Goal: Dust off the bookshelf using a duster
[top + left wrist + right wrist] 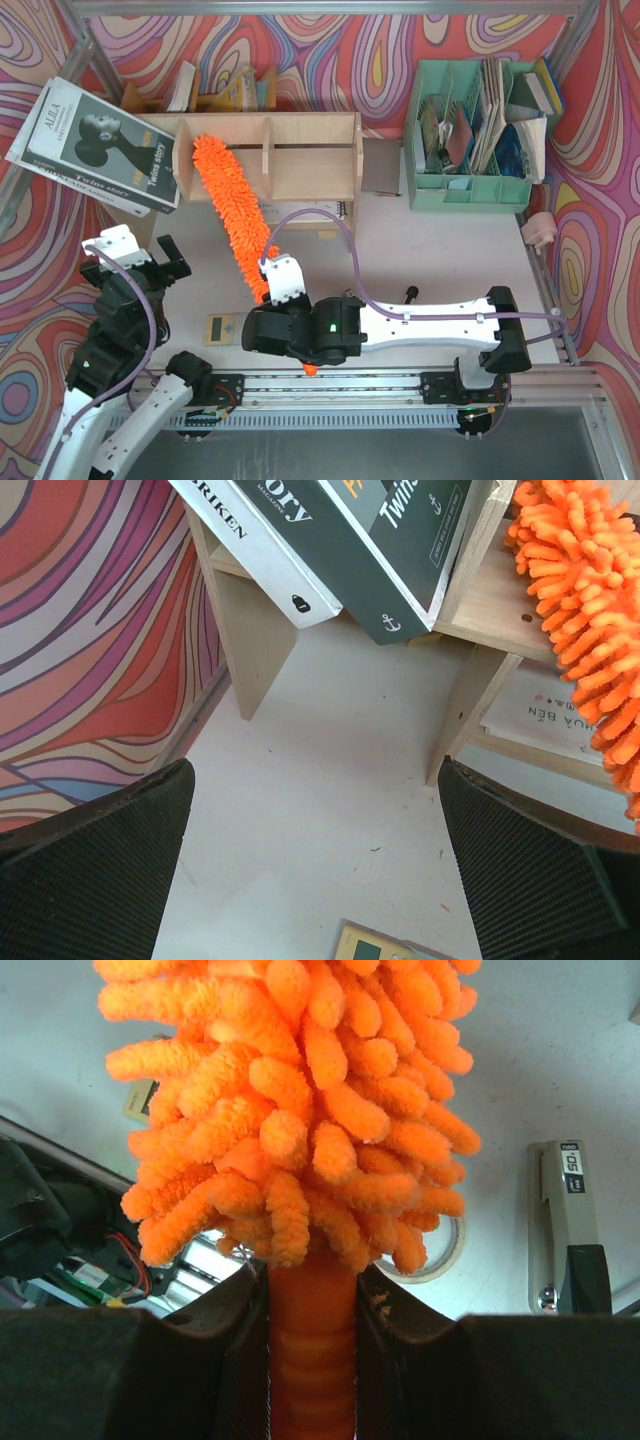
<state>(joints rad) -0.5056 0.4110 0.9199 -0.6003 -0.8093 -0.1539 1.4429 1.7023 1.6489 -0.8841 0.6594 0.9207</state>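
Duster point(230, 205): handle clamped in closed right gripper point(312, 1295), in front of bookshelf point(310, 150); fluffy tip resting in bookshelf's left compartment.
Left gripper point(315, 860): spread wide, empty, before bookshelf's left leg.
Magazines point(95, 145): leaning on bookshelf's left end.

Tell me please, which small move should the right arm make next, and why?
Probably sweep the duster rightward along the bookshelf. The right claw is shut on its handle, the fluffy tip lies on the shelf's left part, and a magazine covers the left end, so the right side looks freer.
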